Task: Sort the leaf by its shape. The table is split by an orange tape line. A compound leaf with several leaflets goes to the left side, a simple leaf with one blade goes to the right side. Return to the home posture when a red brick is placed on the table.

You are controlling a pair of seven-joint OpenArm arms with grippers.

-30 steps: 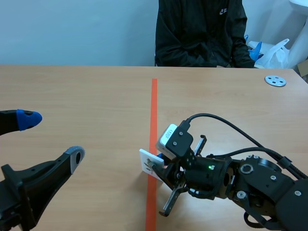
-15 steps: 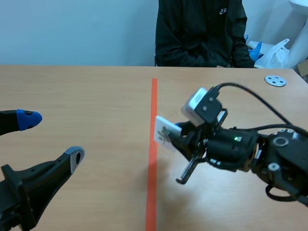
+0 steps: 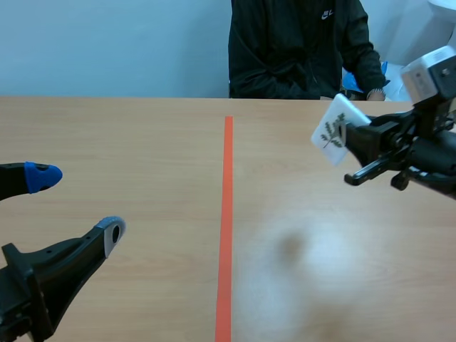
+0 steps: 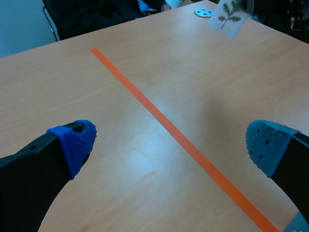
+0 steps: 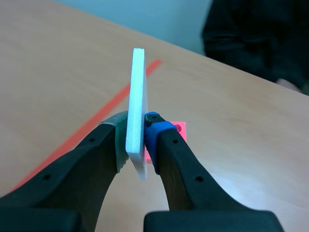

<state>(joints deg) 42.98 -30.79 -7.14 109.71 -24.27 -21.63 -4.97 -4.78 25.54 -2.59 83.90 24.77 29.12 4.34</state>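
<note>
White leaf card (image 3: 332, 130), showing a many-leaflet sprig, sits clamped in the right hand (image 5: 136, 129), aloft at two o'clock over the bench (image 3: 142, 135). Wide open, the left hand (image 4: 170, 142) hangs low at eight o'clock; a person (image 3: 299, 50) sits at twelve.

Upper centre of my scene view: a person (image 3: 299, 50) in a black jacket, seated across from me. Upper left: pale blue wall (image 3: 107, 43). My left wrist view: small grey disc (image 4: 203, 11) with holes, lying flat near the person

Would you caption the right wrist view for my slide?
Right gripper clamps a white card edge-on above the table.
</note>
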